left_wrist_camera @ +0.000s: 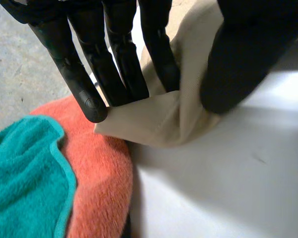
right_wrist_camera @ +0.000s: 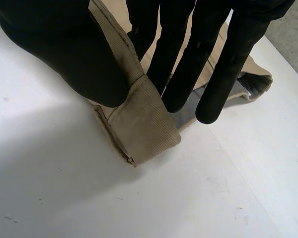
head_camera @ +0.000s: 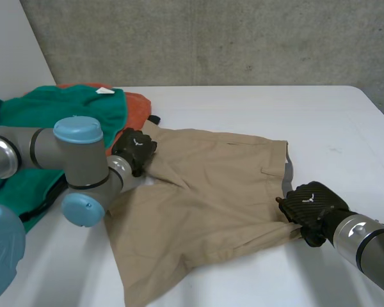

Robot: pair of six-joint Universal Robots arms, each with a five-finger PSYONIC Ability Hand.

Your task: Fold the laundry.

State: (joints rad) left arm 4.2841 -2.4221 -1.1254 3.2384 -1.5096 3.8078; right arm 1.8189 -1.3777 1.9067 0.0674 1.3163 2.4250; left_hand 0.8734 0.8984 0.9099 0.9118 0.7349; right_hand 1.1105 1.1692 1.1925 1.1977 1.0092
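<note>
The tan shorts (head_camera: 205, 192) lie spread at the centre of the frame on the white table (head_camera: 262, 109). The left hand (head_camera: 134, 148), left of centre, pinches a corner of the cloth between fingers and thumb, just beside the orange towel (head_camera: 137, 102) and the green towel (head_camera: 57, 118). The right hand (head_camera: 312, 206), at lower right, pinches the waistband end likewise. Step in hand, as judged: grasp for the first fold. The next move likely calls for lifting both points together, keeping the cloth taut.
</note>
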